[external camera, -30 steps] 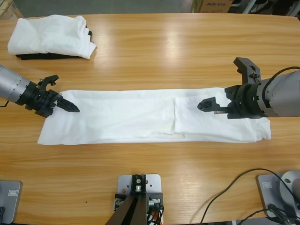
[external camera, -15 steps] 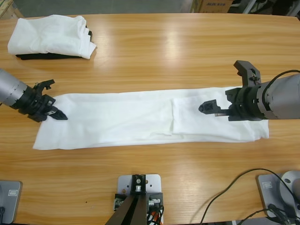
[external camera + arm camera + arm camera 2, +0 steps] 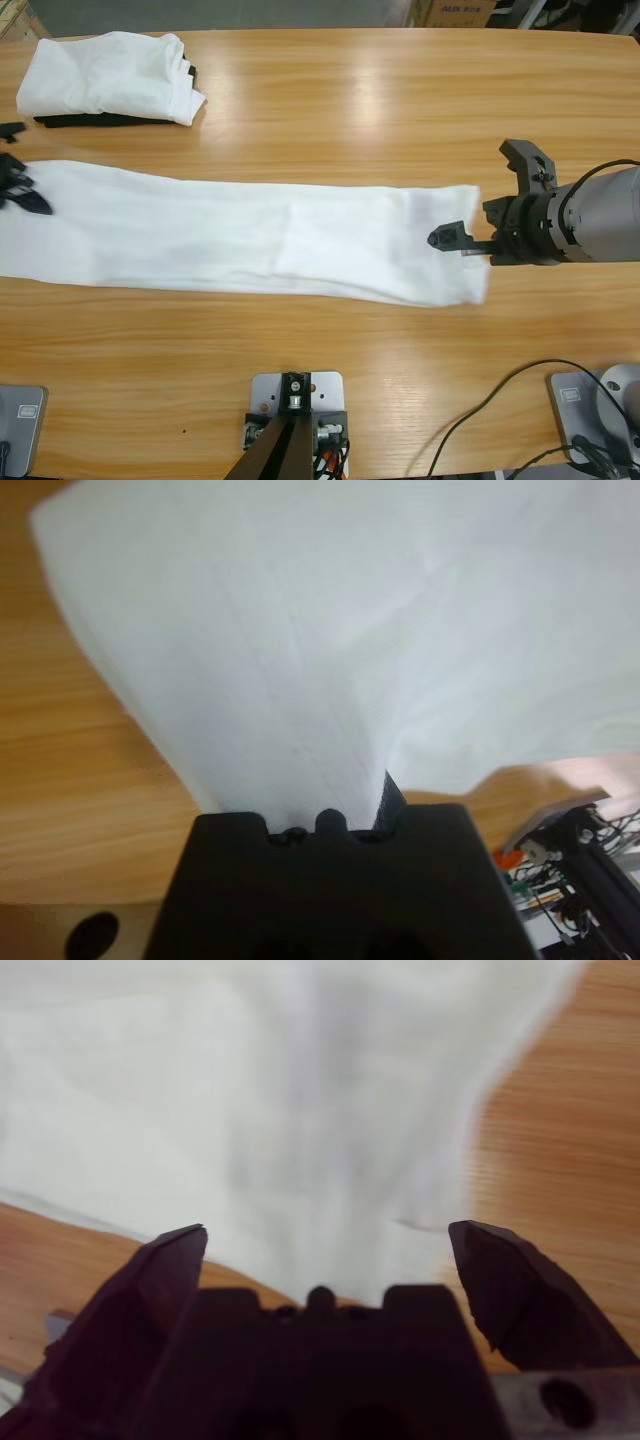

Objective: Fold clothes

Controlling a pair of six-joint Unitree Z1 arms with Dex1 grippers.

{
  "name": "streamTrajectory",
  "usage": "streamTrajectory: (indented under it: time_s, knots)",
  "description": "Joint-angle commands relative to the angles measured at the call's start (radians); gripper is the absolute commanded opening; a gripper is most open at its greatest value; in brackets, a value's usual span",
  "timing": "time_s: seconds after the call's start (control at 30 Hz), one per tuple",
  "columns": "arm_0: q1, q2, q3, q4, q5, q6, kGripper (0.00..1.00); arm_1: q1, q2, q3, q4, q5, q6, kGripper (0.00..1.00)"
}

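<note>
White T-shirt [image 3: 230,238], one long strip on the worktop [image 3: 350,110]; left gripper [image 3: 22,190] fingers clamp its end, right gripper [image 3: 490,200] fingers spread; one folded pile [image 3: 105,75] behind.

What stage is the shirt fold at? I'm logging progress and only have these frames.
Done: the white T-shirt lies as one long narrow band, so its sides look folded in. In hand: the left gripper is shut on the band's end at the table's edge, while the right gripper hangs open at the other end, holding nothing. Left: folding the band across its length. A folded stack sits in the corner.
</note>
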Motion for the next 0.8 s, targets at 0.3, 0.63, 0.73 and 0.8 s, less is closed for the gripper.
streamTrajectory:
  time_s: [0.3, 0.63, 0.73, 0.8]
  knots:
    - [-0.136, -0.02, -0.176, 0.227, -0.028, 0.014, 0.0, -0.024, 0.026, 0.026, -0.038, 0.011, 0.012, 1.0]
    - [-0.49, 0.084, -0.494, 0.294, -0.156, -0.207, 0.0, -0.108, -0.09, 0.01, 0.051, -0.013, -0.03, 1.0]
    - [-0.56, 0.12, -0.561, 0.301, -0.164, -0.239, 0.0, -0.25, -0.156, 0.01, 0.103, -0.032, -0.069, 1.0]
    - [-0.601, 0.147, -0.601, 0.309, -0.173, -0.253, 0.0, -0.306, -0.17, 0.008, 0.113, -0.031, -0.082, 1.0]
